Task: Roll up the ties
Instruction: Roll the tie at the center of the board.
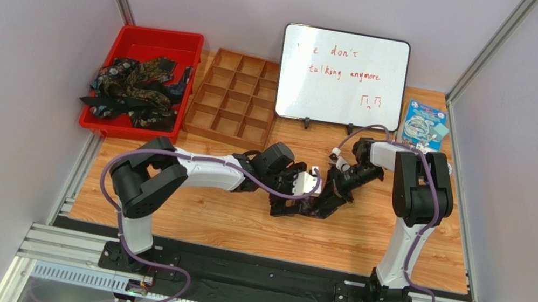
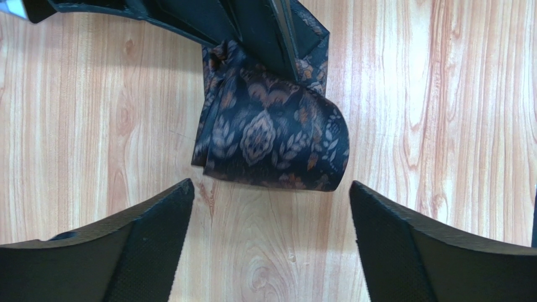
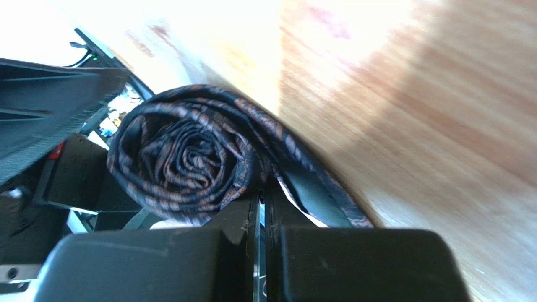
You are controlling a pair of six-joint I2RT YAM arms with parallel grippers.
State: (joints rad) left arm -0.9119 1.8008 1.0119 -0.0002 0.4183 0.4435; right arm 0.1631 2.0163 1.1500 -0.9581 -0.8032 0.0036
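At mid-table, the left gripper hangs with its jaws spread wide, just left of the rolled tie. The right gripper comes in from the right and pinches it tight. At far left, more ties fill a red bin.

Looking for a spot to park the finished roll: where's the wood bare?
Widest bare table: the near strip between left arm base and right arm base. A thinner strip runs before the whiteboard. Crowded: the middle, where the right hand pinches the rolled tie by the open left hand; red bin and wooden tray fill rear left.
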